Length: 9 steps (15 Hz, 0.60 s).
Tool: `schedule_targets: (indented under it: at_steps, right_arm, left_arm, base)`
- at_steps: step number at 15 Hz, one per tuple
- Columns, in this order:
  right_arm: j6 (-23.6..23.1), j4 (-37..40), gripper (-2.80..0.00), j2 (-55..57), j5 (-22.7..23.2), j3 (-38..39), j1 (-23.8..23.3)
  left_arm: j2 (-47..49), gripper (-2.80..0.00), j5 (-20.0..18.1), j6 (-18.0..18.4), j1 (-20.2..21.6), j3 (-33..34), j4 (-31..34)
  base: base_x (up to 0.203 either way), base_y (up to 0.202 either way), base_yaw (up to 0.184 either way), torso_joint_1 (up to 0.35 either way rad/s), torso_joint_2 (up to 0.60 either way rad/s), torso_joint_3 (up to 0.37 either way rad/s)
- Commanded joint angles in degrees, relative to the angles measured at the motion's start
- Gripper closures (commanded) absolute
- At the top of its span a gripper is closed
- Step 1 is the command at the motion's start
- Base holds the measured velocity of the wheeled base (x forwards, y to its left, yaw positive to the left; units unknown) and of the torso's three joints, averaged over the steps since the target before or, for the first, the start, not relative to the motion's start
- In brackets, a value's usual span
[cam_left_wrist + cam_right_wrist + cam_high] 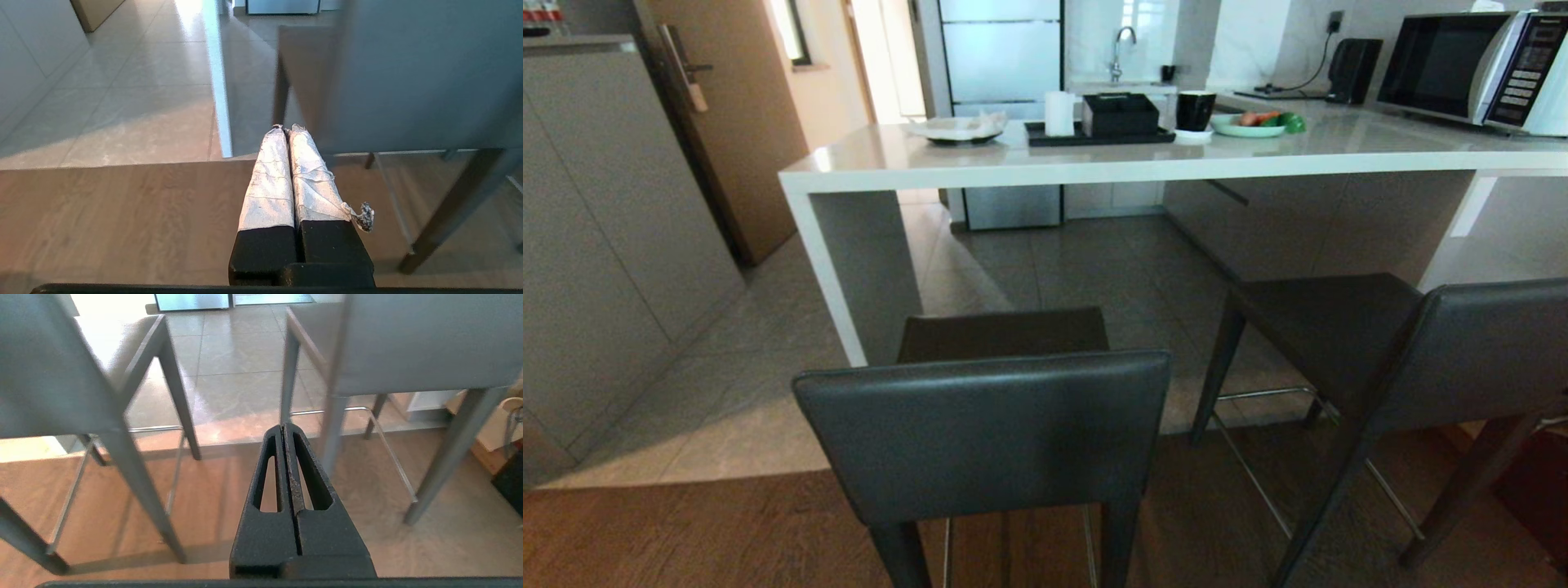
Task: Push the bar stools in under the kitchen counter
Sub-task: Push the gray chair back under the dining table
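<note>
Two dark grey bar stools stand out from the kitchen counter [1094, 167], backrests toward me. The left bar stool [988, 425] is close in front, its seat short of the counter edge. The right bar stool [1413, 351] is turned at an angle, its seat also short of the counter edge. Neither arm shows in the head view. My left gripper [285, 130], its fingers wrapped in white tape, is shut and empty just behind the left bar stool's backrest [408, 81]. My right gripper [283, 426] is shut and empty, low between the left bar stool [49, 375] and the right bar stool [408, 347].
On the counter sit a black tray with a box [1119, 114], a mug [1195, 110], a plate of food [1250, 124] and a microwave [1474, 69]. Grey cabinets [605, 245] line the left side. The floor changes from wood [686, 531] to tile [1054, 261] near the stools.
</note>
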Motion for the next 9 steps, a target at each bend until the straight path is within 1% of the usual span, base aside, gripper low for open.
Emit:
schedule_targets:
  at_steps: [1,9]
  right_arm:
    - [-0.1,0.0,0.00,0.1,0.0,0.0,0.0]
    - [-0.1,0.0,0.00,0.0,0.0,0.0,0.0]
  left_arm:
    - [0.1,0.00,0.0,0.0,0.0,0.0,0.0]
    - [0.1,0.00,0.0,0.0,0.0,0.0,0.0]
  base:
    - [0.000,-0.198,0.002,0.002,0.00,-0.002]
    - [0.000,-0.196,0.001,0.003,0.00,0.001]
